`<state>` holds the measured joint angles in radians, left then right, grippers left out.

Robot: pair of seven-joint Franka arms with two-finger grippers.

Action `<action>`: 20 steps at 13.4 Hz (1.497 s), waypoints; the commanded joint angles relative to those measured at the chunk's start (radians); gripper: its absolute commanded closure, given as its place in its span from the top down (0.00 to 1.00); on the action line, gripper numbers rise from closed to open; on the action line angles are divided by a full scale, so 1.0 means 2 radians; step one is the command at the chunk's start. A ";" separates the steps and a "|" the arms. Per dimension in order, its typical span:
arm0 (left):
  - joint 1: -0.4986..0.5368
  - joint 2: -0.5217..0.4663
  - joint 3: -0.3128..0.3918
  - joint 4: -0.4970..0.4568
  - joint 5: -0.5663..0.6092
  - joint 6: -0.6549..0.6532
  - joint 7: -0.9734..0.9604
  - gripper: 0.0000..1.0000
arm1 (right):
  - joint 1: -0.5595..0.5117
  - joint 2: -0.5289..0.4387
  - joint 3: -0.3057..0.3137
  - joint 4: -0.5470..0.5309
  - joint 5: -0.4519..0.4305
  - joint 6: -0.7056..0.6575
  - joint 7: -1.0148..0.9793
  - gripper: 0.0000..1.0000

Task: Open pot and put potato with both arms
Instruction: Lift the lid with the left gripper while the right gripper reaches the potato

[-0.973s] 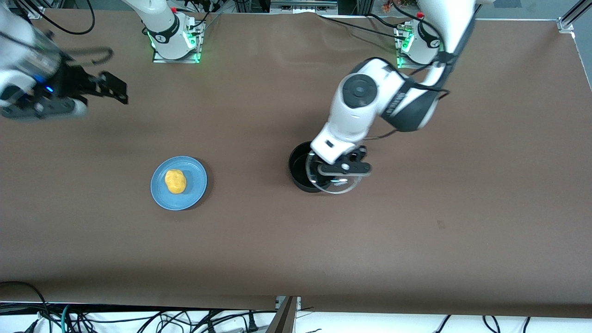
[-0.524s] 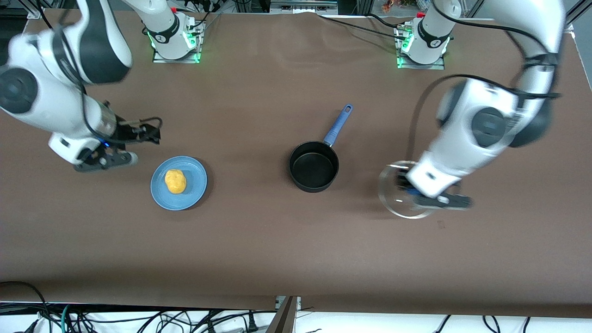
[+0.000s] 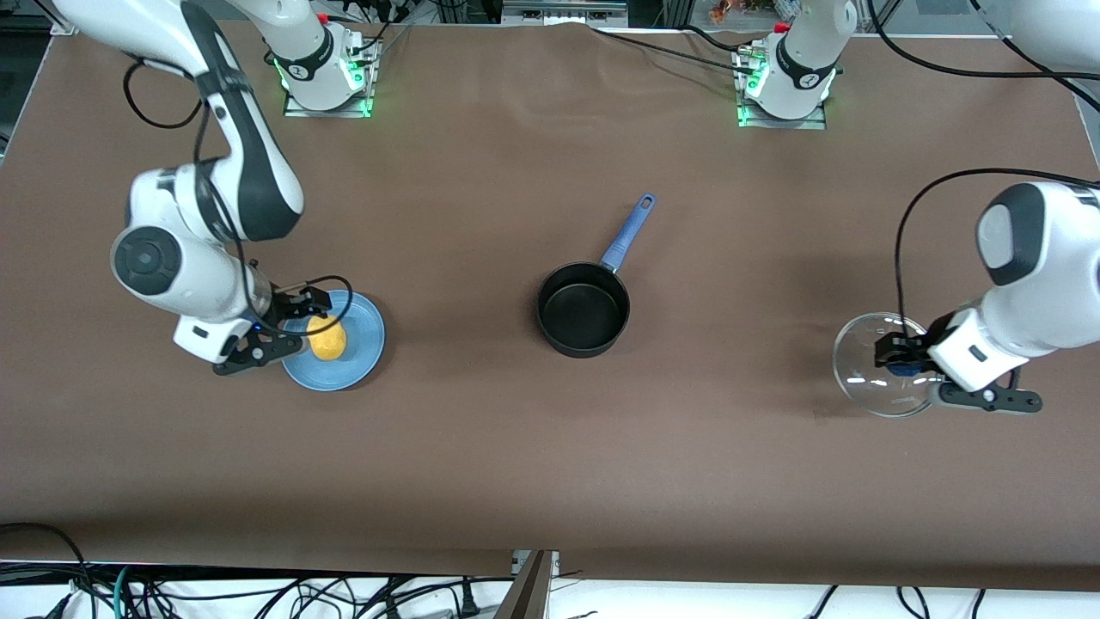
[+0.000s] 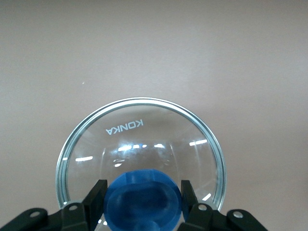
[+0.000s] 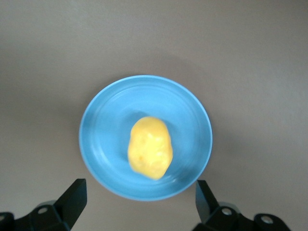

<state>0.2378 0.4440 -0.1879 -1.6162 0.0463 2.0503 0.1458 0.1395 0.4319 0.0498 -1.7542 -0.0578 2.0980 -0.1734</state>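
Observation:
The black pot [image 3: 583,321] stands open mid-table, and its blue handle [image 3: 628,230] points toward the robot bases. The yellow-orange potato [image 3: 327,337] lies on a blue plate [image 3: 361,348]; both also show in the right wrist view, potato [image 5: 149,147] and plate [image 5: 103,125]. My right gripper [image 3: 305,325] hangs open over the plate's edge beside the potato, its own view [image 5: 139,193] showing the jaws wide apart and empty. My left gripper [image 3: 898,359] is shut on the blue knob [image 4: 143,190] of the clear glass lid [image 3: 864,383], well above the table at the left arm's end.
The brown table cover [image 3: 550,447] is bare between plate, pot and lid. The lid [image 4: 144,130] fills the lower middle of the left wrist view. Cables hang below the table's near edge [image 3: 550,563].
The left arm swung the lid off the pot and out to the left arm's end of the table. The right arm came in from its end to over the plate.

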 commanded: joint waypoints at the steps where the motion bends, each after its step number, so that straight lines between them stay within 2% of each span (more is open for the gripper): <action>1: 0.000 -0.016 0.036 -0.063 -0.044 0.053 0.069 0.37 | 0.000 0.019 0.000 -0.003 -0.011 0.029 -0.038 1.00; 2: 0.000 -0.018 0.048 -0.080 -0.058 0.066 0.080 0.37 | -0.001 0.024 -0.001 -0.004 -0.011 0.037 -0.047 1.00; 5: 0.001 -0.026 0.056 -0.142 -0.059 0.127 0.087 0.37 | -0.005 0.045 -0.001 -0.005 -0.011 0.042 -0.054 1.00; 10: 0.001 -0.023 0.064 -0.198 -0.057 0.203 0.088 0.37 | -0.005 0.055 -0.001 -0.042 -0.009 0.096 -0.056 1.00; 16: 0.002 0.001 0.065 -0.199 -0.058 0.209 0.090 0.41 | -0.005 0.066 -0.001 -0.044 -0.007 0.102 -0.057 0.98; 18: 0.002 0.012 0.065 -0.195 -0.060 0.210 0.090 0.47 | -0.005 0.070 -0.001 -0.044 -0.007 0.105 -0.057 0.98; 20: 0.002 0.020 0.065 -0.193 -0.060 0.210 0.090 0.50 | -0.005 0.072 -0.001 -0.043 -0.007 0.108 -0.057 0.79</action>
<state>0.2407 0.4723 -0.0620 -2.0107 -0.0444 2.4577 0.2889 0.1342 0.5751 0.0457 -1.8306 -0.0638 2.2913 -0.2762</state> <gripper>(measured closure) 0.330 0.097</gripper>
